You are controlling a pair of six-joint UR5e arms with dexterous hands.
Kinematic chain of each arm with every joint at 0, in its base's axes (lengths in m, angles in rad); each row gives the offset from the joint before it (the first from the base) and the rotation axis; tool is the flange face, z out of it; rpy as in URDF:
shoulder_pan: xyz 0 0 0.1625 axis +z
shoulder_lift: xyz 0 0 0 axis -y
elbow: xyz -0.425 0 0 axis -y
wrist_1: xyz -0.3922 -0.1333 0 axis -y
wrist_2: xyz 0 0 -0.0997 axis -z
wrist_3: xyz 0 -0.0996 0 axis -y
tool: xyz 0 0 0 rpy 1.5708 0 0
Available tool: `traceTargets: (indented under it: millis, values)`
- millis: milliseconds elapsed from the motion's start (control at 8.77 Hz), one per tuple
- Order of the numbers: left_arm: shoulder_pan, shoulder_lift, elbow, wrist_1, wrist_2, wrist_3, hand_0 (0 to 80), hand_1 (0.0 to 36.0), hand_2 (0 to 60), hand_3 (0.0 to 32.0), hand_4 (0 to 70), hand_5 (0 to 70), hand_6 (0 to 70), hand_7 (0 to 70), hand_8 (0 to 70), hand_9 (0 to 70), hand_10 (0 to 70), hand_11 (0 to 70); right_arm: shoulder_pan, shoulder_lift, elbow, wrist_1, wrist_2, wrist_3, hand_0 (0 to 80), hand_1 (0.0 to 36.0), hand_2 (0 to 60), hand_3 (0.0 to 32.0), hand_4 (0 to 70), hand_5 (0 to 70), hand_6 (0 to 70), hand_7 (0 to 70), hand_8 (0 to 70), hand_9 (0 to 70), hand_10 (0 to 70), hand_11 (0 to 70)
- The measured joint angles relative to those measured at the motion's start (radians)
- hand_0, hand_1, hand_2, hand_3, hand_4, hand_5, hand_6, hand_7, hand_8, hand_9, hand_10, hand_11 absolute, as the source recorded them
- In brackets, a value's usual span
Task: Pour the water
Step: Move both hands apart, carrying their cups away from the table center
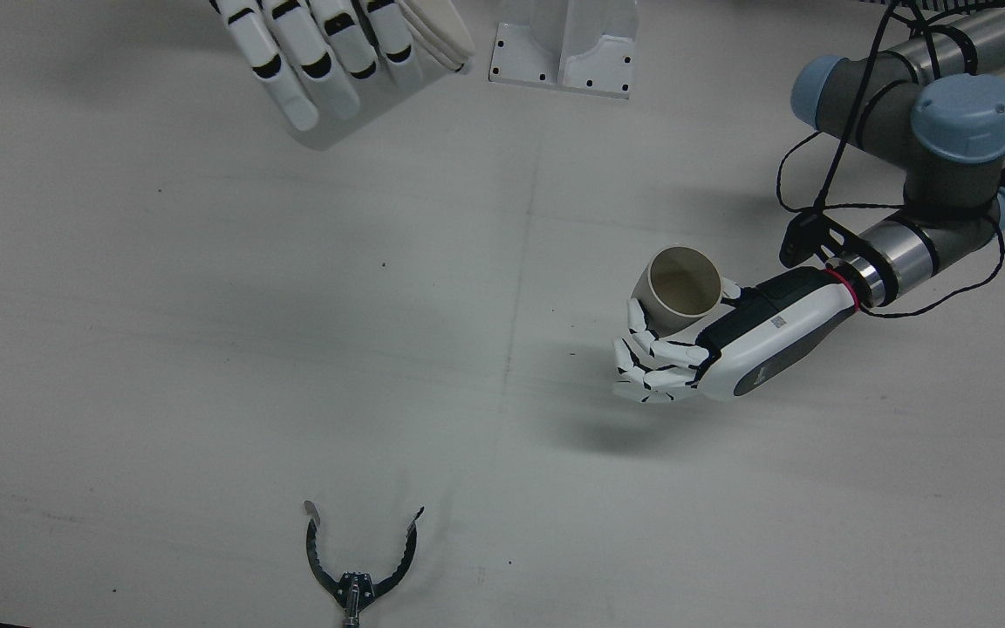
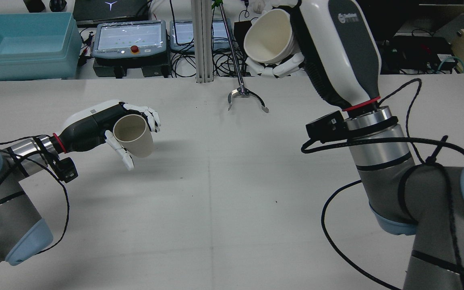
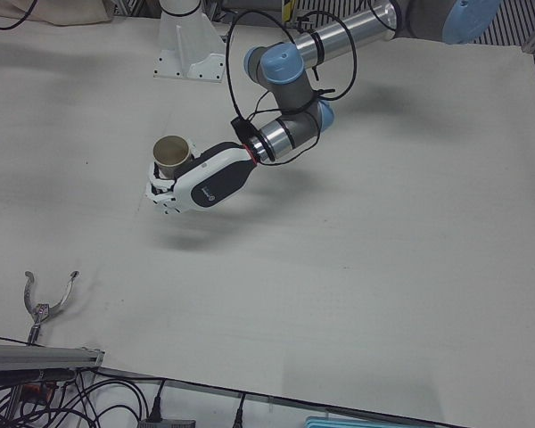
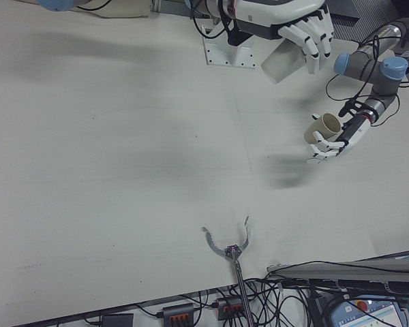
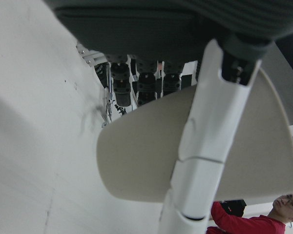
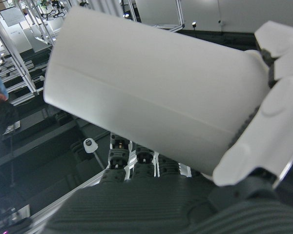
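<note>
Overhead, the left hand (image 1: 712, 344) clasps a beige paper cup (image 1: 683, 290), mouth upward, well beyond the metal tongs (image 1: 361, 567). Rearward, the right hand (image 2: 316, 48) grips a tilted white cup (image 2: 266, 38), raised beyond those tongs.

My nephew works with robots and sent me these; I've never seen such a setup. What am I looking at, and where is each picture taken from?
Two robot arms stand at a white table, each ending in a many-fingered hand. The left hand holds a beige cup above the table; the right hand, raised higher, holds a white cup, tipped. One picture looks from behind the arms, three from the opposite side, and two come from cameras on the hands. A metal claw tool rests at the table's far edge.
</note>
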Motion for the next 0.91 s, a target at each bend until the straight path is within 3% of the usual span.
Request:
traceTargets:
  millis: [342,456,684,912]
  values:
    - [-0.149,0.109,0.006,-0.040,0.036,-0.022,80.0,26.0,0.0,0.0,52.5,46.1,23.3,44.3,27.3,40.9,12.7,20.6,0.146,-0.184,0.085,0.000,0.086,0.326,50.1,36.0,60.0,0.0,57.9,70.0,57.1,70.0,32.4,44.3,22.6,34.4]
    - [-0.188,0.155,0.007,-0.058,0.039,-0.024,80.0,26.0,0.0,0.0,52.5,45.9,23.2,44.8,27.4,41.0,12.5,20.5,0.205,-0.248,0.082,-0.001,0.094,0.476,48.9,36.0,60.0,0.0,52.1,70.0,54.7,66.6,31.4,42.9,21.5,32.8]
    - [-0.238,0.264,0.033,-0.119,0.037,-0.028,80.0,26.4,0.0,0.0,50.9,45.1,22.1,43.7,26.0,39.3,12.0,19.8,0.316,-0.362,0.010,-0.009,0.093,0.813,48.4,34.7,60.0,0.0,48.4,70.0,54.5,64.4,33.4,44.8,21.9,33.3]
    - [-0.255,0.330,0.071,-0.157,0.027,-0.023,80.0,26.8,0.0,0.0,51.7,44.0,21.5,43.1,25.2,38.3,11.9,19.6,0.370,-0.405,-0.172,-0.009,0.091,1.145,47.8,33.3,60.0,0.0,42.6,70.0,54.1,61.9,36.3,47.9,24.2,36.6]
